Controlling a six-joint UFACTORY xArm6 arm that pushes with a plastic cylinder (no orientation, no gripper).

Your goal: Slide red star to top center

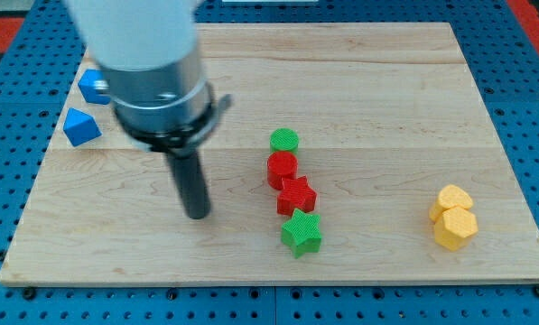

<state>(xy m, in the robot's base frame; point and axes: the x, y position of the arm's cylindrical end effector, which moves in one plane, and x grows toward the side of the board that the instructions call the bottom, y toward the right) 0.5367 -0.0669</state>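
**At the surface's middle, the red star waits untouched, hemmed into a column of blocks**

Nearest the view's bottom sits the green star [301,233], touching the red star [296,195] just above it. Above that comes a red cylinder-like block [282,168], then a green cylinder [285,139], all in one close column. My tip [197,215] rests on the wooden surface [386,90] to the view's left of the column, apart from every block; this end effector is a plain rod with nothing to grasp, so it holds nothing. I judge the approach step is in hand: the push has not begun. The next move calls for getting beside or below the star, since the red and green blocks above bar a straight push upward. Two yellow blocks [453,217] sit well right; two blue blocks [87,106] lie far left
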